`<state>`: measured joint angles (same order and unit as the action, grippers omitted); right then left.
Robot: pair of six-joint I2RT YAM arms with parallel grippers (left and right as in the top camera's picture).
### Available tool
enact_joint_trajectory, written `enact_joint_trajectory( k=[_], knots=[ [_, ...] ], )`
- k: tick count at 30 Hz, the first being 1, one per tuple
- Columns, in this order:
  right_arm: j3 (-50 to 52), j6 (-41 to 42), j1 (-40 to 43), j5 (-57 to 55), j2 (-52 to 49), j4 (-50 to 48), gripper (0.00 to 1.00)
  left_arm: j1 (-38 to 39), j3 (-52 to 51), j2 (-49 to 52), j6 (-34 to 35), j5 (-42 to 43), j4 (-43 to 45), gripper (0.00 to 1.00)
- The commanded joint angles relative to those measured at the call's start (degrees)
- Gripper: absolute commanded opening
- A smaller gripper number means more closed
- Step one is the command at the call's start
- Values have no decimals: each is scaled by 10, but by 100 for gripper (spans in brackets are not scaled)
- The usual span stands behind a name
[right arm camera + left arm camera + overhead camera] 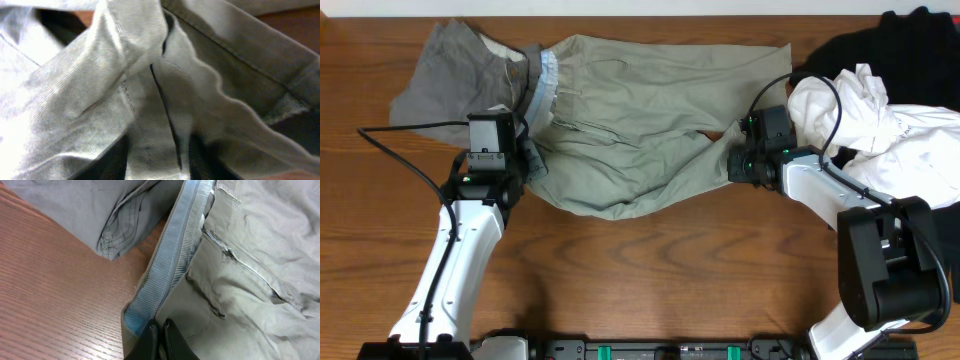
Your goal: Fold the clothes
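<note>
From above, the khaki shorts (640, 120) lie spread across the upper middle of the wooden table (650, 270). Their waistband (546, 80) overlaps the grey shorts (455, 70) at the left, and a white shirt (860, 110) and a black garment (880, 45) are heaped at the right. The left gripper (528, 152) sits at the waistband's near end, the right gripper (732, 160) at a leg hem. In the left wrist view the fingers (170, 342) are pressed together, pinching the blue-lined waistband edge. In the right wrist view, dark fingers (107, 162) flank a fold of khaki cloth; I cannot tell whether they are clamping it.
</note>
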<state>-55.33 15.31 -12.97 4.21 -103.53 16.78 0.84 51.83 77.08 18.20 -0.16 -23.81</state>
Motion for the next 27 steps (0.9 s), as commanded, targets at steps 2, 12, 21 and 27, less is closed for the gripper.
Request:
enact_joint_trajectory(
  k=[2,12,21,27],
  knots=[
    [4,21,-4,-8,14,0,1,-4,8,-3,1,-5,-1,6],
    [3,40,18,2,137,85,1,-5,8,-4,1,-5,-4,6],
    [3,22,70,3,331,288,1,-5,8,-56,-17,-5,-97,6],
    [3,22,79,3,429,377,1,-5,8,-146,-16,-2,-196,6]
  ],
)
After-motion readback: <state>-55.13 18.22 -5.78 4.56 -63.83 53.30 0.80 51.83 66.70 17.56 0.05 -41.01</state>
